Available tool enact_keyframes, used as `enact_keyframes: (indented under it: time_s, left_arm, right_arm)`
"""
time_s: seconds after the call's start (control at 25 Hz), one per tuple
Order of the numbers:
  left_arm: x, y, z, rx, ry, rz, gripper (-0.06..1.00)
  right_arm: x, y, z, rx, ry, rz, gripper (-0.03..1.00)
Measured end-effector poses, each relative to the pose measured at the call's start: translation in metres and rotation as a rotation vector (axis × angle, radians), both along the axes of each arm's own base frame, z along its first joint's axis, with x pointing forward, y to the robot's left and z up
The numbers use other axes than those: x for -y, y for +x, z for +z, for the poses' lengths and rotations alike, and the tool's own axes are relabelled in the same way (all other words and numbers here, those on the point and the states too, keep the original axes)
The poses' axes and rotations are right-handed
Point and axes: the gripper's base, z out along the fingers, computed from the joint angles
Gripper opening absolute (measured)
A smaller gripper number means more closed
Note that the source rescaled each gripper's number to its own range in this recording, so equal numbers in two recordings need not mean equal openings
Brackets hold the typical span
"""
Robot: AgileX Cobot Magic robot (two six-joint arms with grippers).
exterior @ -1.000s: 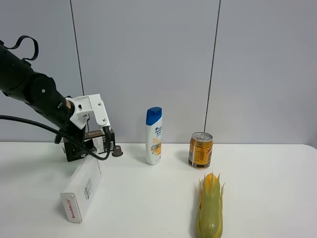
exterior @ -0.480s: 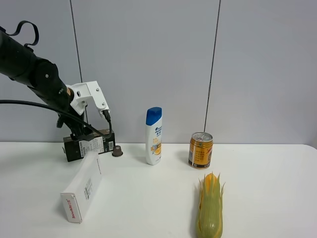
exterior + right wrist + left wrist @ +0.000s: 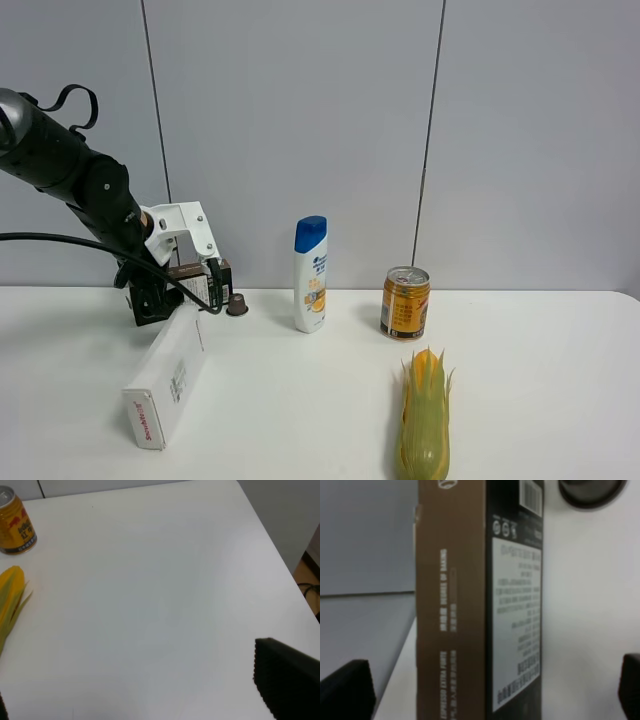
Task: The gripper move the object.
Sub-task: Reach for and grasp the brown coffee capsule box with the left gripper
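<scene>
Sitting around the object, the gripper has jaws spread wide. Grabbing and moving are not done yet.

The carton is brown and black, part seemingly white.

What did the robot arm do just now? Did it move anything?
The left end effector lifted a little, then came back down over the brown carton, open and not gripping it. The carton, white box, shampoo bottle, can and corn stayed put.
</scene>
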Motion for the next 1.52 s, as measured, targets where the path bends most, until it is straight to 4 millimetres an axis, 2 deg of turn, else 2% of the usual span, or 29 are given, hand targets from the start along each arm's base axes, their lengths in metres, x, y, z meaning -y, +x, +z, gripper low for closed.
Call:
enact_keyframes:
  time_s: [0.4, 0.56, 0.8, 1.12, 1.2, 1.24, 1.32, 1.44, 1.48, 1.52]
  left_arm:
    - [-0.002, 0.020, -0.001, 0.017, 0.002, 0.017, 1.00]
    - [-0.004, 0.024, 0.002, 0.025, 0.001, 0.023, 1.00]
    - [-0.010, 0.028, -0.011, -0.032, 0.019, 0.048, 1.00]
    - [-0.009, 0.029, -0.014, -0.039, 0.009, 0.055, 0.99]
    - [-0.009, 0.029, -0.014, -0.039, 0.008, 0.056, 0.91]
    - [-0.009, 0.029, -0.014, -0.040, 0.008, 0.056, 0.83]
    - [-0.009, 0.029, -0.014, -0.040, 0.007, 0.057, 0.61]
    - [-0.009, 0.028, -0.014, -0.047, 0.010, 0.058, 0.11]
    - [-0.009, 0.029, -0.014, -0.045, 0.009, 0.058, 0.02]
    - [-0.009, 0.029, -0.011, -0.042, 0.009, 0.059, 0.00]
  right_arm:
    - [0.000, 0.000, 0.000, 0.000, 0.000, 0.000, 1.00]
    - [0.000, 0.000, 0.000, 0.000, 0.000, 0.000, 1.00]
    - [0.000, 0.000, 0.000, 0.000, 0.000, 0.000, 1.00]
    - [0.000, 0.000, 0.000, 0.000, 0.000, 0.000, 1.00]
    - [0.000, 0.000, 0.000, 0.000, 0.000, 0.000, 1.00]
    - [0.000, 0.000, 0.000, 0.000, 0.000, 0.000, 1.00]
    - [0.000, 0.000, 0.000, 0.000, 0.000, 0.000, 1.00]
    - [0.000, 0.000, 0.000, 0.000, 0.000, 0.000, 1.00]
    - [0.000, 0.000, 0.000, 0.000, 0.000, 0.000, 1.00]
    - [0.000, 0.000, 0.000, 0.000, 0.000, 0.000, 1.00]
